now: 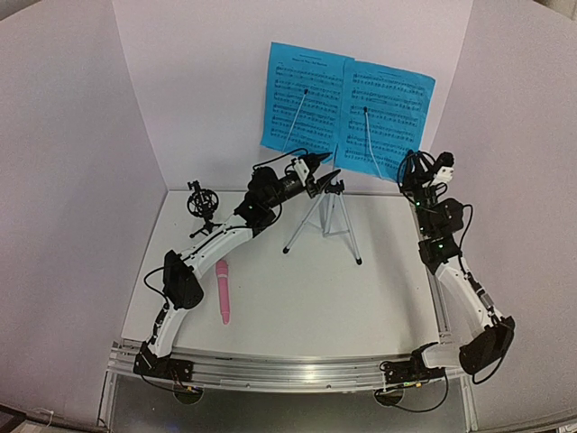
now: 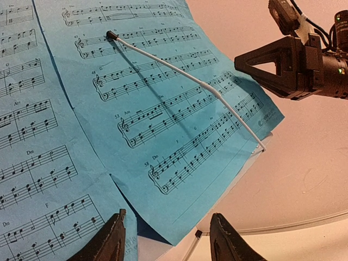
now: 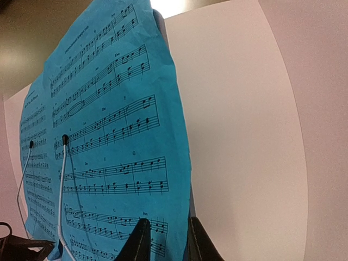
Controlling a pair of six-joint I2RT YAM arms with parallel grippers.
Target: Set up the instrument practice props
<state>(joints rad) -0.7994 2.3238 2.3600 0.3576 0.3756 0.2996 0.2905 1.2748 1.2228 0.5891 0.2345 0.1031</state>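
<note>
Two bright blue sheet-music pages stand side by side on the music stand, the left page (image 1: 302, 99) and the right page (image 1: 386, 117). Each lies under a white wire arm (image 2: 179, 73). The stand's silver tripod (image 1: 326, 221) rests on the table. My left gripper (image 2: 168, 236) is open just below the right page's (image 2: 163, 109) bottom corner, near the left page (image 2: 38, 163). My right gripper (image 3: 166, 231) straddles the right page's (image 3: 109, 136) right edge, jaws slightly apart. The pink microphone (image 1: 222, 290) lies flat at the left. The black mic holder (image 1: 203, 203) stands behind it.
White backdrop walls (image 1: 81, 162) close in the table at the back and both sides. A metal rail (image 1: 288, 370) carrying both arm bases runs along the near edge. From the left wrist, the right gripper (image 2: 272, 65) shows beside the right page's edge.
</note>
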